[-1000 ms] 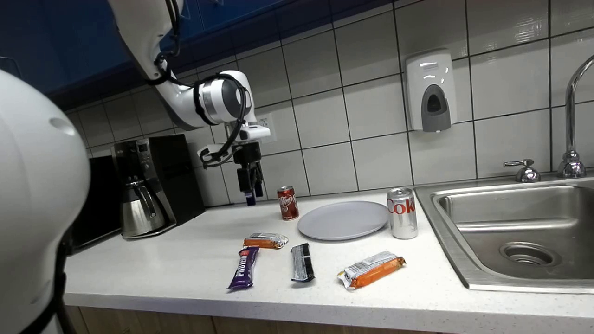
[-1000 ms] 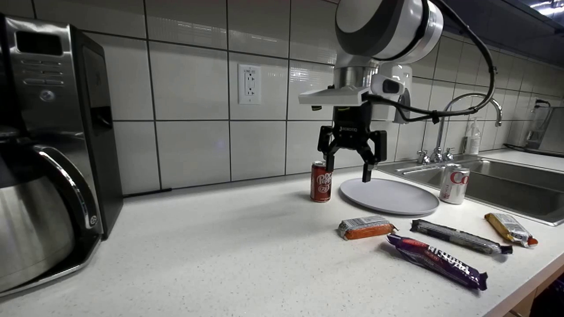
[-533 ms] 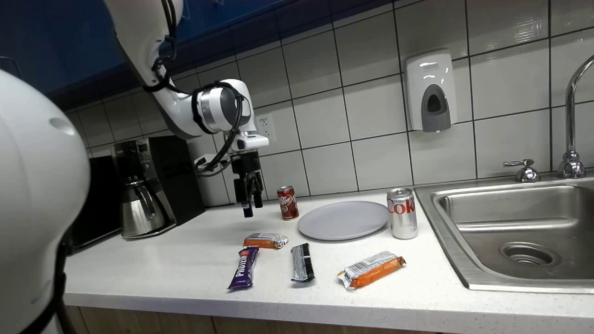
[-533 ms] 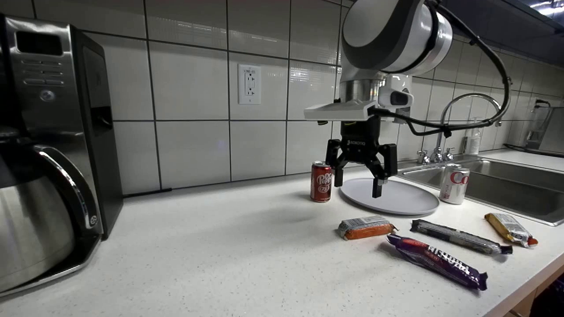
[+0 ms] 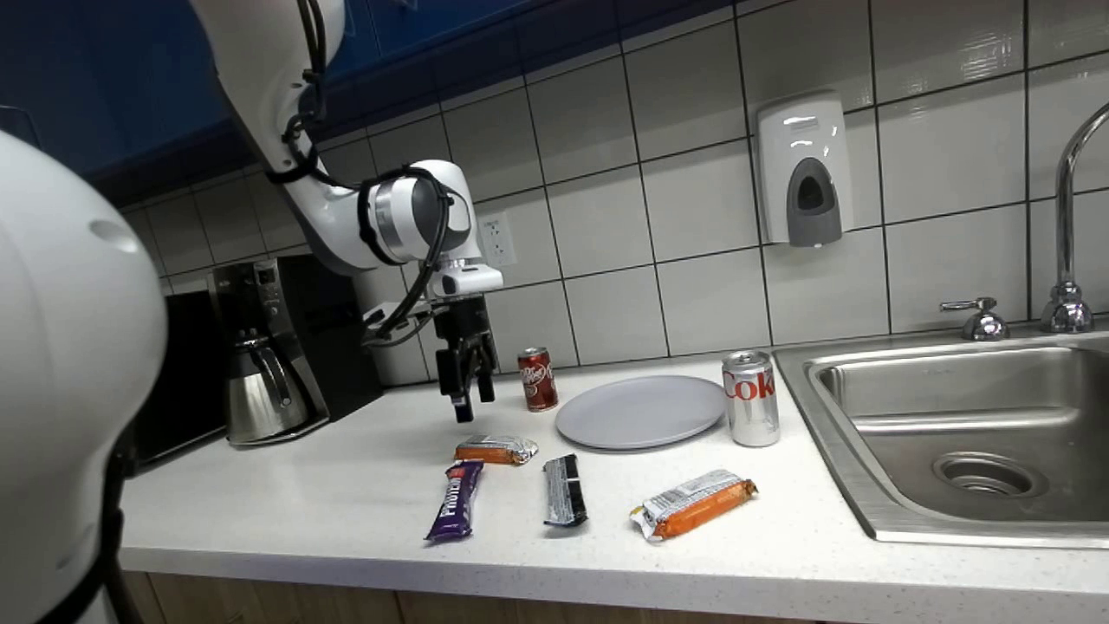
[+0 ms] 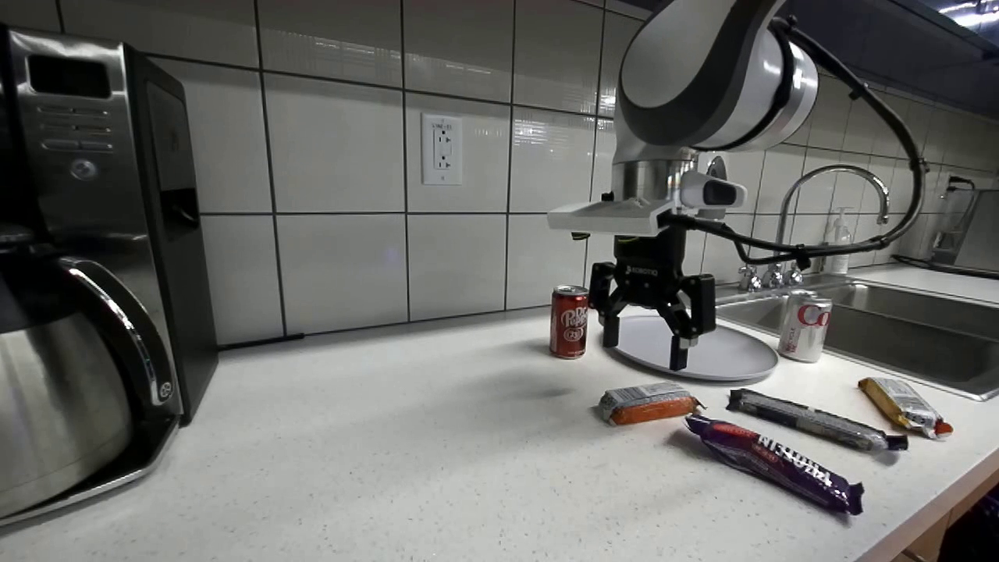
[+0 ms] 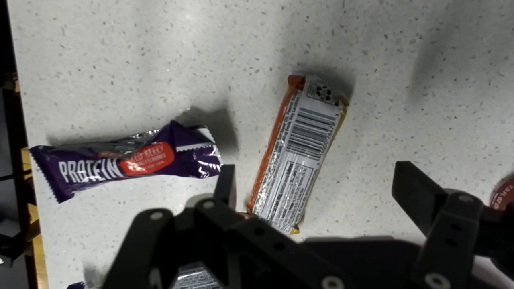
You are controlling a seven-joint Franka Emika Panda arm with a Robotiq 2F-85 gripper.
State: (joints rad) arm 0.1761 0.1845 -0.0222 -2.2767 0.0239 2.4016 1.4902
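My gripper [image 6: 645, 355] hangs above the counter with its fingers spread wide and nothing between them. Beneath it, an orange-and-silver wrapped bar [image 7: 297, 156] lies flat; in the wrist view its lower end passes behind the left finger [image 7: 225, 186]. A purple protein bar [image 7: 128, 160] lies to the left there. Part of a red Dr Pepper can [image 7: 504, 192] shows at the right edge. In both exterior views the can [image 5: 538, 380] stands upright near the wall, beside a grey plate [image 5: 641, 412]. A black-and-silver bar [image 5: 565, 490] lies near the purple one.
A silver Diet Coke can [image 5: 751, 399] stands between the plate and the steel sink [image 5: 845, 485]. Another orange bar [image 5: 697, 504] lies toward the counter's front edge. A coffee maker [image 5: 269, 381] stands by the tiled wall, and a soap dispenser [image 5: 806, 173] hangs above.
The gripper has come down toward the counter, drifting right in the exterior view where the coffee maker is near. Its fingers stay spread. The bars, cans and plate have not moved.
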